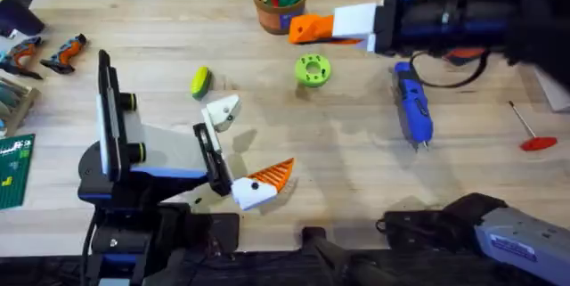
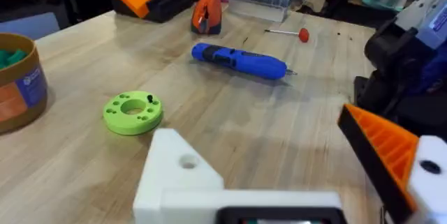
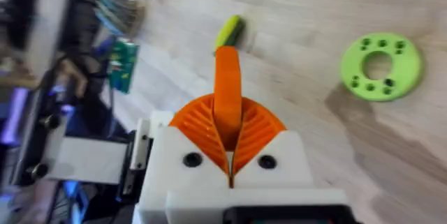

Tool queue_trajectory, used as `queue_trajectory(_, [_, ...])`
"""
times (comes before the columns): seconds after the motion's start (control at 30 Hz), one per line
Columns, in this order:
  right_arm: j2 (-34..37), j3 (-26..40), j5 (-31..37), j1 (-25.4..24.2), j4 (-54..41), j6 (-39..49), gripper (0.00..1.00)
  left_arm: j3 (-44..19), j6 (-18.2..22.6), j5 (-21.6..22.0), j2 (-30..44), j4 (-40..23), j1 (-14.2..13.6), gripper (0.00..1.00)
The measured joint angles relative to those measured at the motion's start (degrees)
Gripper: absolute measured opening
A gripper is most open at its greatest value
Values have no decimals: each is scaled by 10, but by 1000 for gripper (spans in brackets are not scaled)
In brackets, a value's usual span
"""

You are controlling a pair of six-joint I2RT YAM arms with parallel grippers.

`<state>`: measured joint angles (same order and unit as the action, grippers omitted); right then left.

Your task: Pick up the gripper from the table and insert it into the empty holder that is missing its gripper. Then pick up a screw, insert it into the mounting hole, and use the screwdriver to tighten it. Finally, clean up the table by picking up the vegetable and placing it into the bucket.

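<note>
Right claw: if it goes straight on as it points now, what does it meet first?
Probably the vegetable, lying just beyond the tip of the gripper that the right claw holds. The green disc sits off to one side. Depth is unclear.

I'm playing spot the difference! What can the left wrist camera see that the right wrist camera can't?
Left wrist view: the blue screwdriver, the red-handled rod and the bucket. Right wrist view: the yellow-green vegetable. Both: the small orange gripper, pinched in the right gripper, and the green disc with holes, lying on the wooden table.
</note>
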<state>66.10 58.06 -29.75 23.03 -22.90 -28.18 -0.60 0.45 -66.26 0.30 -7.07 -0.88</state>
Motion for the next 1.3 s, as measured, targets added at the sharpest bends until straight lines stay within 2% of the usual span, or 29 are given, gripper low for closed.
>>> queue_trajectory(0.13, [-8, -83, -102, -30, 109, -44, 16, 0, 0, 0, 0, 0, 0, 985])
queue_trajectory(0.17, [-8, -136, -167, -41, 183, -82, 16, 0, 0, 0, 0, 0, 0, 985])
queue_trajectory(0.2, [-8, -153, -189, -43, 213, -97, 16, 0, 0, 0, 0, 0, 0, 985])
queue_trajectory(0.4, [9, -213, -279, -46, 357, -175, 16, 0, 0, 0, 0, 0, 0, 985])
queue_trajectory(0.6, [56, -255, -355, -46, 530, -265, 16, 0, 0, 0, 0, 0, 0, 985])
queue_trajectory(0.63, [88, -267, -389, -46, 604, -310, 16, 0, 0, 0, 0, 0, 0, 985])
queue_trajectory(0.83, [148, -272, -451, -42, 721, -383, 16, 0, 0, 0, 0, 0, 0, 985])
queue_trajectory(1.0, [186, -272, -483, -27, 754, -421, 16, 0, 0, 0, 0, 0, 0, 985])
queue_trajectory(1.03, [248, -272, -497, -3, 830, -455, 16, 0, 0, 0, 0, 0, 0, 985])
queue_trajectory(1.07, [255, -272, -497, -1, 844, -463, 16, 0, 0, 0, 0, 0, 0, 985])
queue_trajectory(1.3, [289, -272, -501, 4, 852, -497, 16, 0, 0, 0, 0, 0, 0, 985])
